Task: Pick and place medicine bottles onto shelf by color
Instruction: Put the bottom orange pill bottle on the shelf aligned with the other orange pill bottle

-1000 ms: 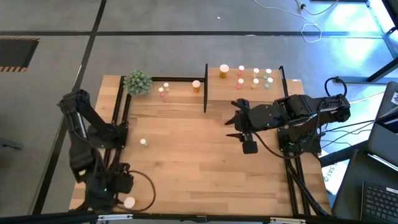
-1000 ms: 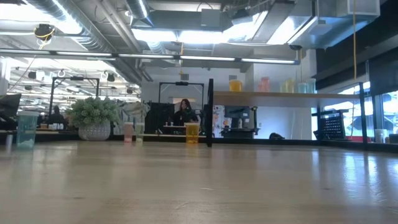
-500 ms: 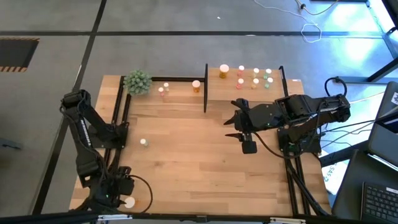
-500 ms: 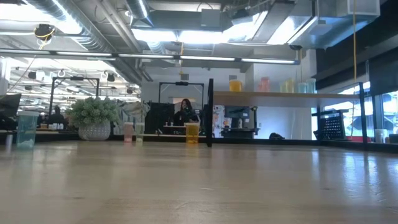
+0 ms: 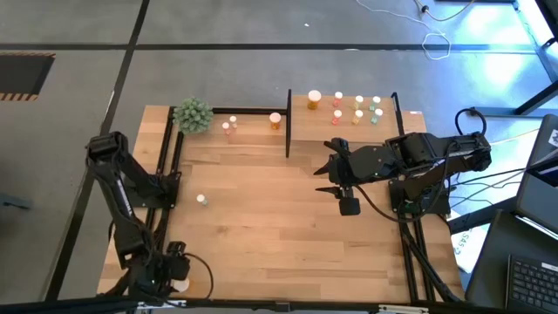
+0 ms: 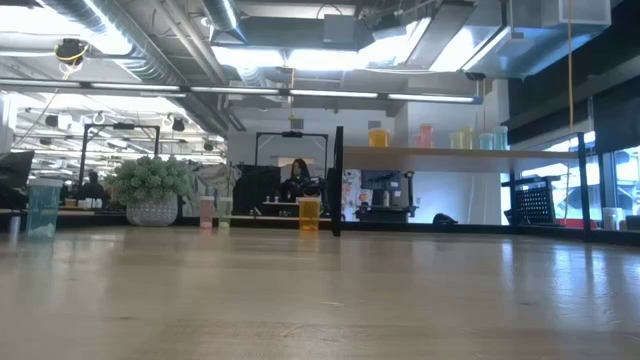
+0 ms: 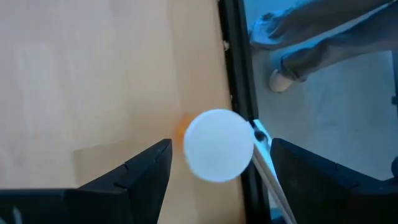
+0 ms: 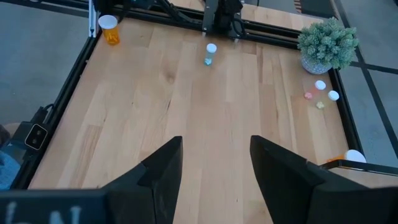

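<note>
- Over the last second the left arm has lowered its gripper [image 7: 211, 180] at the table's near left corner, so it now hangs right above an orange bottle [image 7: 217, 144] standing there; the right arm has not moved.
- Left gripper: fingers spread wide, holding nothing. Seen through the wrist camera, the orange bottle's white cap sits between the two dark fingers and just ahead of them, beside the black frame rail [image 7: 239, 93] at the table edge.
- From above, that bottle's cap [image 5: 181, 284] shows only partly beside the left gripper's body.
- Right gripper [image 5: 323, 167]: fingers parted and empty, hovering over the bare middle of the wooden tabletop [image 5: 261, 218], near the shelf [image 5: 344, 126] that lies just beyond it on the far right.
- On the shelf board stand an orange bottle [image 5: 314, 99], pink-red ones [image 5: 337, 113], yellowish ones [image 5: 358, 114] and green ones [image 5: 375, 118], set in small groups.
- Well ahead of the right gripper, across the table, a small green bottle [image 8: 211, 53] stands alone on the wood; from above it lies between the two arms, nearer the left one.
- Along the far edge, beside the plant ball [image 5: 193, 114], stand two small bottles [image 5: 229, 126] and another orange one [image 5: 275, 120], to the left of the shelf's black post.
</note>
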`<action>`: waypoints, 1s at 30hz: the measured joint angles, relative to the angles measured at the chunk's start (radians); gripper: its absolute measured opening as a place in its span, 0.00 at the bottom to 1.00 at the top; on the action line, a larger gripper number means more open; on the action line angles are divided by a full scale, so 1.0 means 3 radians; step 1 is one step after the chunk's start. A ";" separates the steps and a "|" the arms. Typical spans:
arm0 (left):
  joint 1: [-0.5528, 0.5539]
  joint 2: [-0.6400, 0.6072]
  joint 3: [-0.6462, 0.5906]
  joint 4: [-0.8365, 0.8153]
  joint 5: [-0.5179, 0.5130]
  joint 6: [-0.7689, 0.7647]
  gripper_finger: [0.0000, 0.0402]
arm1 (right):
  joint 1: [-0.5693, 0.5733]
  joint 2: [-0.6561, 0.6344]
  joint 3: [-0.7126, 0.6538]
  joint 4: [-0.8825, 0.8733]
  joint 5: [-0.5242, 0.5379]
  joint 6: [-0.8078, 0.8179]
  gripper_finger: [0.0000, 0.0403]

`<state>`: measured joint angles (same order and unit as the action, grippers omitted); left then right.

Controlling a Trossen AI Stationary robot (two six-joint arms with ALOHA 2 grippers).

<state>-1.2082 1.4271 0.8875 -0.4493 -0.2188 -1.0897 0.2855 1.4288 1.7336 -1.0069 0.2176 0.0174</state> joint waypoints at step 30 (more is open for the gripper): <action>-0.0041 0.0311 -0.0001 -0.0040 0.0088 0.0005 0.67 | -0.0025 0.0001 0.0000 0.0001 -0.0003 0.0006 0.47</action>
<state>-1.2205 1.5204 0.8871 -0.4612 -0.1924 -1.0881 0.2779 1.4292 1.7336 -1.0065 0.2169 0.0193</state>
